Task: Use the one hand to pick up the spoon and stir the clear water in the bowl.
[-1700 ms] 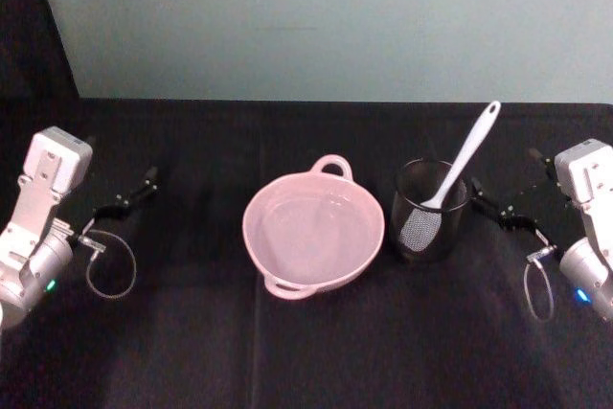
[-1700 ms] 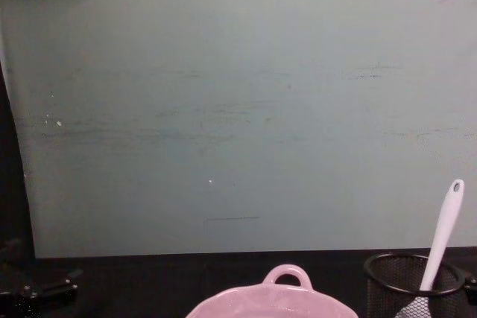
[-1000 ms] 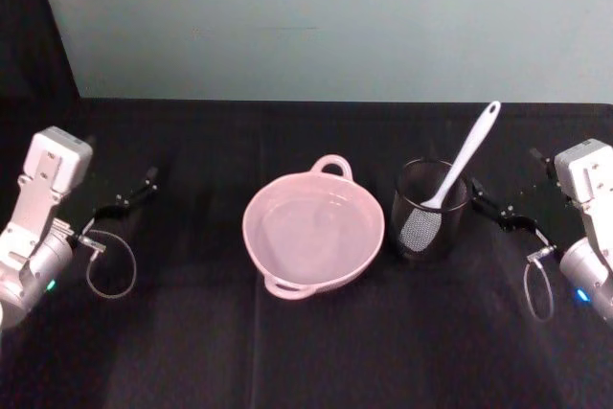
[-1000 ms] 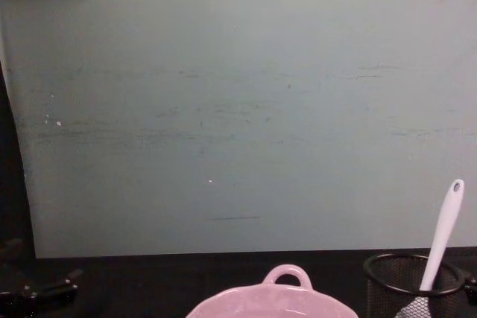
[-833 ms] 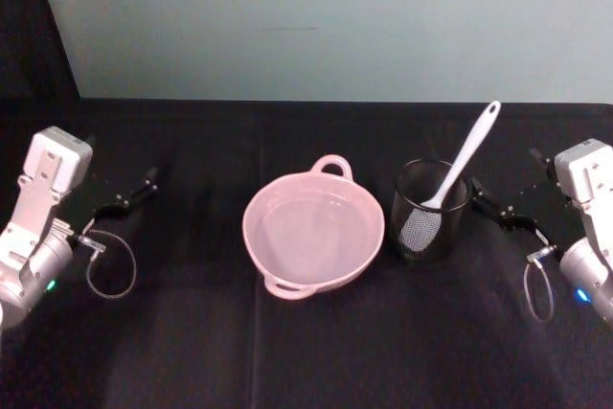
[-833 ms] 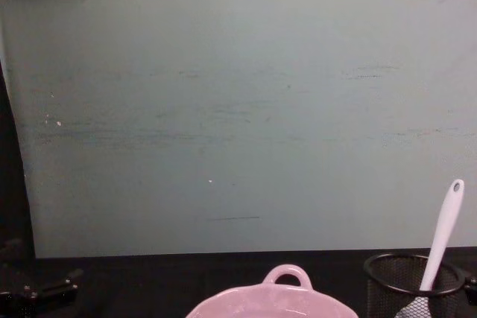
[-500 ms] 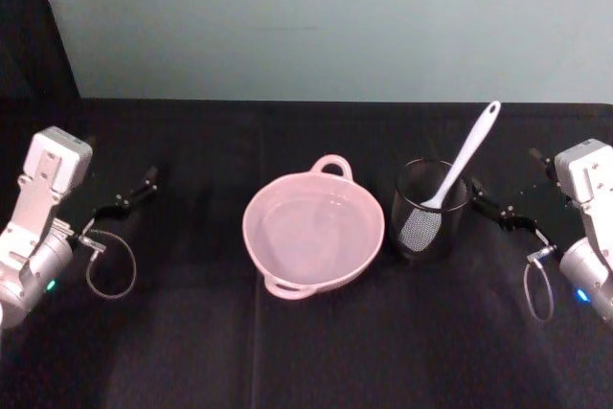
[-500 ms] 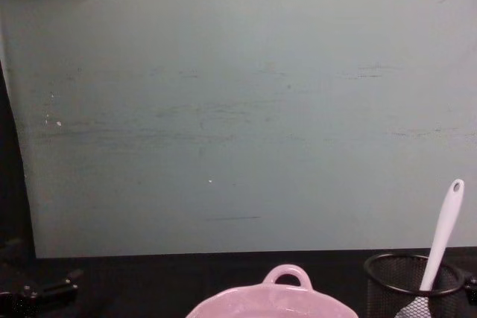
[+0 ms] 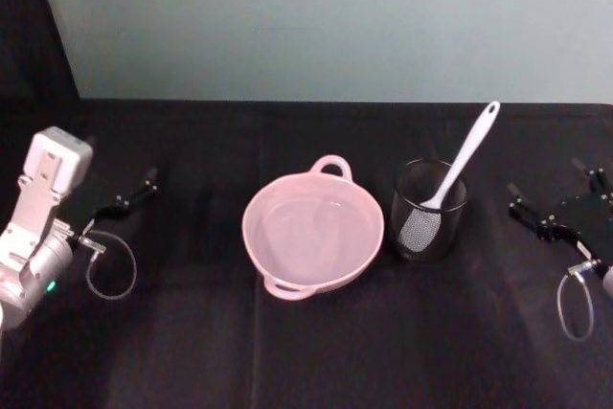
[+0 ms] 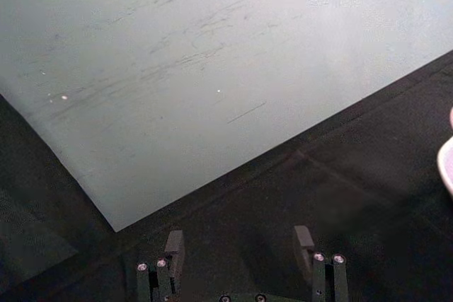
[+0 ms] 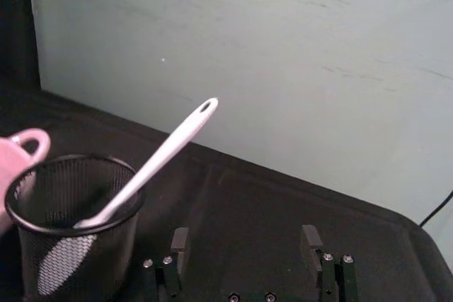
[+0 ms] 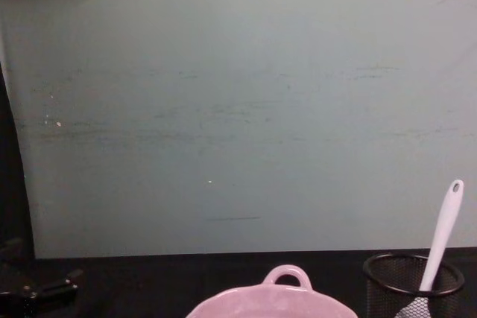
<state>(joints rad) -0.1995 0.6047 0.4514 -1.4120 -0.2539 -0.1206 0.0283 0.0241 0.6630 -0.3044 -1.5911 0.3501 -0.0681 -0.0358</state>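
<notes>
Nothing done yet: spoon stands head-down in the mesh cup just right of the bowl, water prob. undisturbed, so grab, lift & stir all remain. The right gripper, fingers spread, hangs right of the cup; the left gripper, also spread, is parked far left. Vs 0.5 s ago the right one sits farther from the cup.

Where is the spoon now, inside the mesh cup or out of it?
Inside: the spoon stands head-down in the black mesh cup, its handle leaning out above the rim.
</notes>
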